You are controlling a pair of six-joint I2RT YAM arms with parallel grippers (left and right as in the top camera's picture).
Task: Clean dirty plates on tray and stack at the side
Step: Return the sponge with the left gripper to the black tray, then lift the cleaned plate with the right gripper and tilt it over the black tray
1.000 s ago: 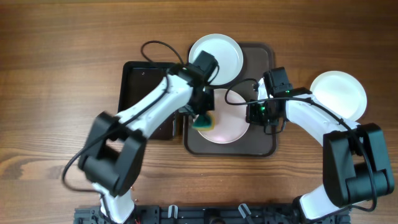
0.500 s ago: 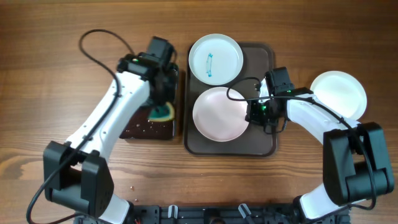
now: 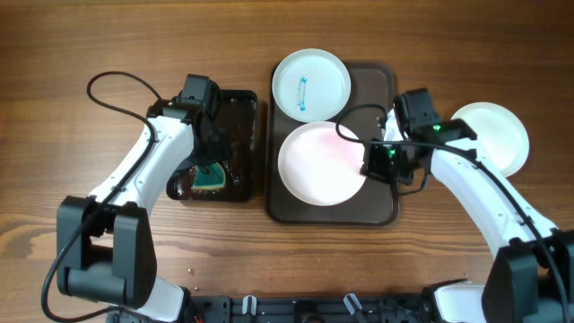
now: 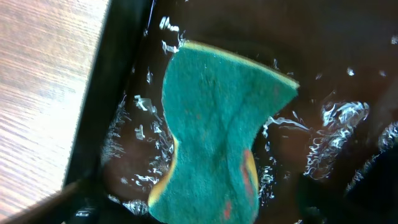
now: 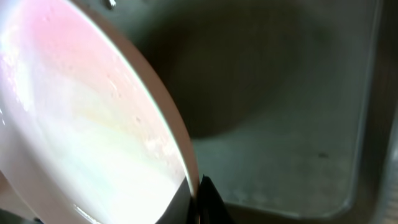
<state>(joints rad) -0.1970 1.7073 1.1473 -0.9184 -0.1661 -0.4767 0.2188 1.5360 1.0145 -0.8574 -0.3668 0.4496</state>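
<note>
Plate (image 3: 318,166) rim pinched in right hand (image 3: 371,163), over tray (image 3: 378,205).

Green sponge (image 4: 217,137) fills the middle, its yellow backing showing along the edges, its waist narrow, reddish smudges low down. Under it the glossy black tray (image 4: 348,56) is wet, with bright droplets scattered around. Left of the rim — wooden table (image 4: 43,81).
</note>
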